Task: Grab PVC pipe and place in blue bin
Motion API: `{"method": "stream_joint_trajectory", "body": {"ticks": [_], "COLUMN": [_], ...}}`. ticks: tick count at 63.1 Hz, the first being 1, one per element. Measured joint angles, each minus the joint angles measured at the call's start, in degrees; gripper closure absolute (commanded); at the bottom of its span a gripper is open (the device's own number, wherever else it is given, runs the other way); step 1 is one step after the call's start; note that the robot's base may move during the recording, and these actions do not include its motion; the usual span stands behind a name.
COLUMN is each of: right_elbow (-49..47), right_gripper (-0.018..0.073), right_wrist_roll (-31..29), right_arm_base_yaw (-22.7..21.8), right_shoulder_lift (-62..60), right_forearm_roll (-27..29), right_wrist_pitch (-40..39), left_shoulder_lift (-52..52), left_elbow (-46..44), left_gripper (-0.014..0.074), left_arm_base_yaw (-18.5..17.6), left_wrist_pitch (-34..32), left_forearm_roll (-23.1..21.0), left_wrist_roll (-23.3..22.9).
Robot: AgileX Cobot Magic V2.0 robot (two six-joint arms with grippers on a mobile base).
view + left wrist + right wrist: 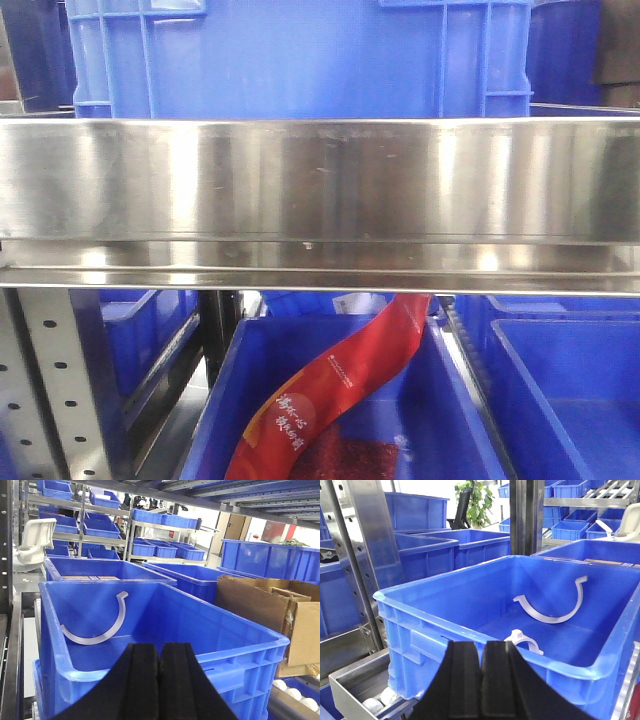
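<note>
1. And here's the PVC pipe (102, 623), the white half-circle arc, already lying inside the blue bin (240, 635). In the left wrist view it leans against the bin's far inner wall, with one end low on the left and the other tab end up near the top of the wall.

2. The right wrist view shows the same arc from the other side, again propped on the inner wall. A second white curved piece (524, 641) sits lower down, near the front wall, partly hidden behind the rim, so I can't say exactly what it is.

3. Judgement call: the placing looks done. The pipe is in the bin and nothing grips it. What's left, if anything, is pulling the arms clear.

4. The left gripper (160, 680) has its black padded fingers pressed together, no gap showing and nothing between them. It hangs just outside the bin's near rim, apart from the pipe.

5. The right gripper (481, 680) is the same story: pads closed against each other, empty, sitting in front of the bin's near wall.

6. The front-facing view offers no help with the pipe. It shows only a steel shelf rail (320, 195), with blue crates and a red printed bag (335, 385) below it and the outside wall of a large blue bin above.
</note>
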Motion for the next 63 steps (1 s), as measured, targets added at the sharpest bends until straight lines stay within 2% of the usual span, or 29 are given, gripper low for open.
{"method": "stream_joint_trajectory", "body": {"ticks": [42,48,55,63], "right_elbow": [2.3,6.2,13.2,20.9], "right_gripper": [0.0728,0.0728,0.0728,0.0728], "right_wrist_roll": [0.0,0.0,0.0,0.0], "right_arm_base_yaw": [-0.6,-3.8,-10.3,-19.0], "right_shoulder_lift": [-2.1,-4.1,-8.9,-18.0], "right_forearm_roll": [-0.1,-1.3,-2.0,-2.1], "right_wrist_pitch": [-0.2,-4.1,-8.8,-7.2], "left_shoulder_lift": [0.0,0.0,0.0,0.0], "left_elbow": [0.0,0.0,0.0,0.0], "left_gripper": [0.0707,0.0707,0.0707,0.0707], "left_arm_base_yaw": [0.0,0.0,0.0,0.0], "left_wrist_pitch": [0.0,0.0,-0.1,-0.1], "left_forearm_roll": [0.0,0.0,0.0,0.0], "left_wrist_roll": [0.0,0.0,0.0,0.0]}}
